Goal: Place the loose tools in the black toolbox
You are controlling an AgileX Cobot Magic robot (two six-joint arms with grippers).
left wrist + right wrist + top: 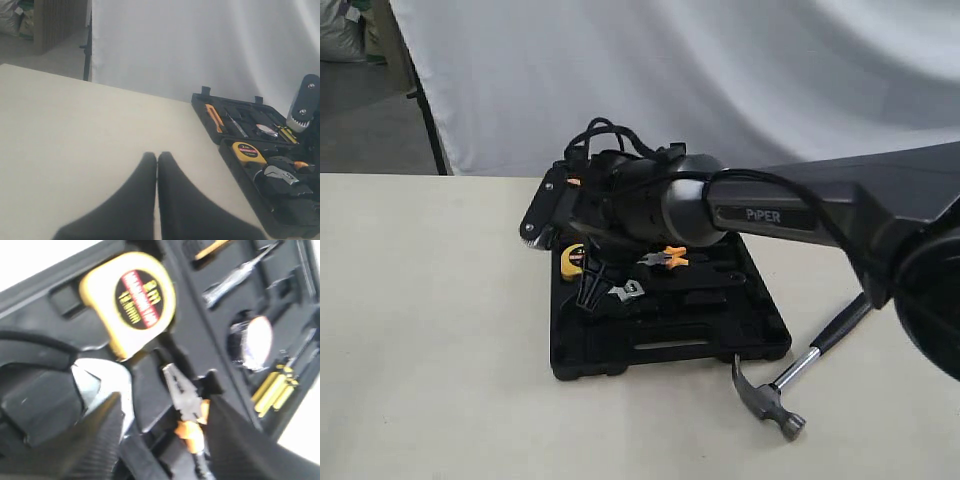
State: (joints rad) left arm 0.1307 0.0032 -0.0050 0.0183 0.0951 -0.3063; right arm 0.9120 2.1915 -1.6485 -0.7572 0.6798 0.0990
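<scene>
One tool out: your left gripper [157, 156] pinched shut, empty; right gripper [165, 399] gaping empty over the silver-headed black-handled adjustable wrench [106, 383] in the big black moulded-plastic toolbox [670, 365]; next, likely, shut the right gripper there, the rubber-handled steel claw hammer [807, 361] still lying beside the toolbox.

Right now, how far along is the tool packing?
Done: tape roll sits in the toolbox. In hand: right gripper is open over the wrench, which lies in the case. Remaining: hammer on the table, outside. Left gripper shut, empty.
</scene>
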